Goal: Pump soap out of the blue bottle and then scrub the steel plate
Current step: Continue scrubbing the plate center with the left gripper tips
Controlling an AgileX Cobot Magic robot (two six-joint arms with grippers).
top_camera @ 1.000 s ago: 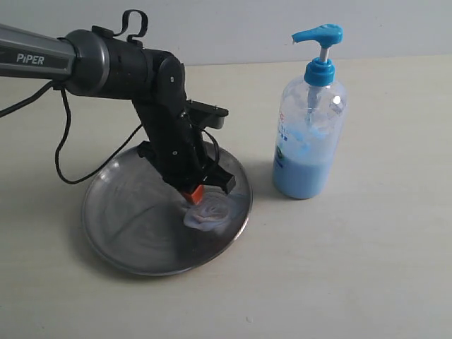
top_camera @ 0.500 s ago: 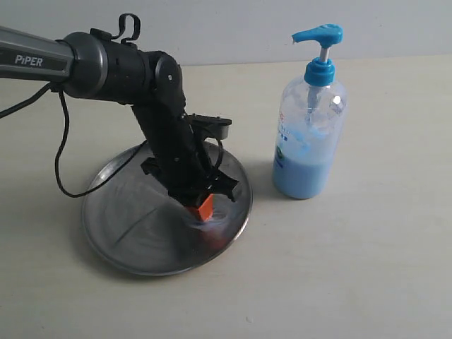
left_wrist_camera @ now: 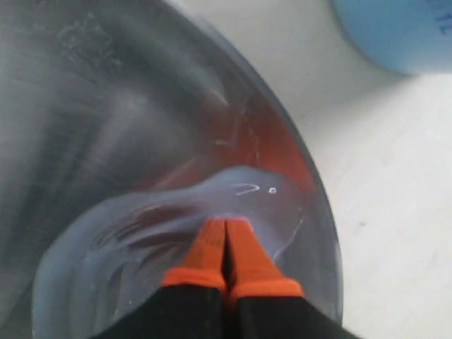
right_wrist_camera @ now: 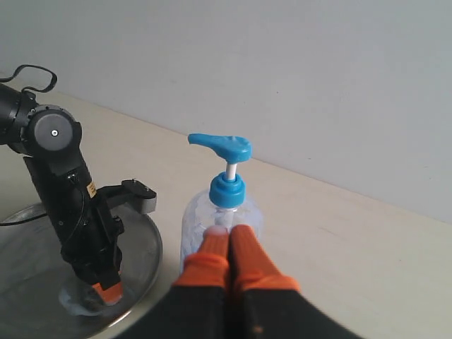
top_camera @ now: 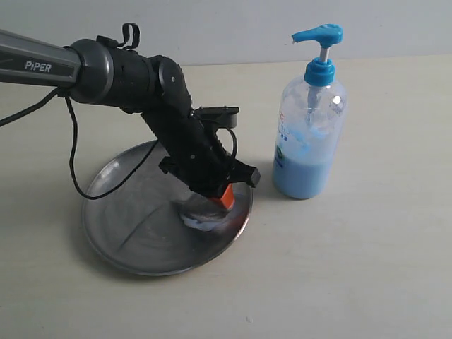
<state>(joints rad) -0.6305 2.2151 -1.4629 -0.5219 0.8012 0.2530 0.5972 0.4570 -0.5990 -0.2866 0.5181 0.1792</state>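
**Wash station: plate, soap bottle, two grippers**

1. Round shallow brushed-steel plate (top_camera: 127,212) with a raised rim. It lies flat on the pale beige table (top_camera: 367,268), in from the table's far edge.
2. Soap (top_camera: 201,217): a pale blue, smeared film with streaks. It sits on the plate floor against the part of the rim nearest the bottle.
3. Tall clear plastic bottle (top_camera: 308,134) with a bright blue pump head and collar. It stands upright on the table just beside the plate rim, apart from it and partly filled with light blue liquid.
4. Left gripper (top_camera: 224,200): the orange-tipped jaws are pressed together and empty, with their tips down in the soap film.
5. Right gripper (right_wrist_camera: 229,236): the orange tips are clenched and carry nothing. It is outside the exterior view and clear of the bottle.
6. Black cable (top_camera: 78,176): it loops from the left arm over the plate's rim.
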